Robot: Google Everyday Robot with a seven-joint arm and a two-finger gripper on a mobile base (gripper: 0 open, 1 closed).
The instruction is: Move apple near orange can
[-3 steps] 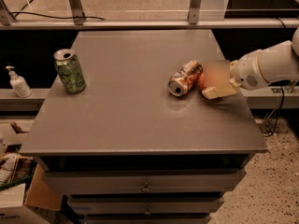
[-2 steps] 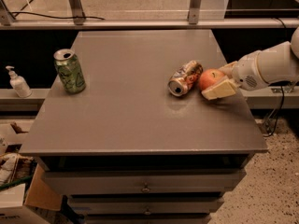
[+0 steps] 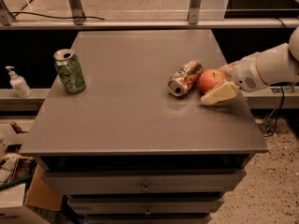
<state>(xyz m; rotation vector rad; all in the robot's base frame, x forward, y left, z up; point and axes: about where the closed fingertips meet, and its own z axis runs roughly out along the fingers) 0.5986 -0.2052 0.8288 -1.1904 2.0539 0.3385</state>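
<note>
The apple (image 3: 210, 80), round and red-orange, rests on the grey table (image 3: 126, 120) at the right, touching or nearly touching the orange can (image 3: 185, 78). The can lies on its side with its silver top facing the front left. My gripper (image 3: 214, 85) reaches in from the right on a white arm (image 3: 268, 65). Its cream fingers (image 3: 218, 94) straddle the apple, one in front and one behind, and are open at table height.
A green can (image 3: 69, 71) stands upright at the table's left side. A soap bottle (image 3: 17, 83) stands on a ledge left of the table. The table's right edge runs just under my gripper. Drawers (image 3: 145, 185) sit below the table top, boxes at lower left.
The apple sits still beside the orange can. The cans have not moved.
</note>
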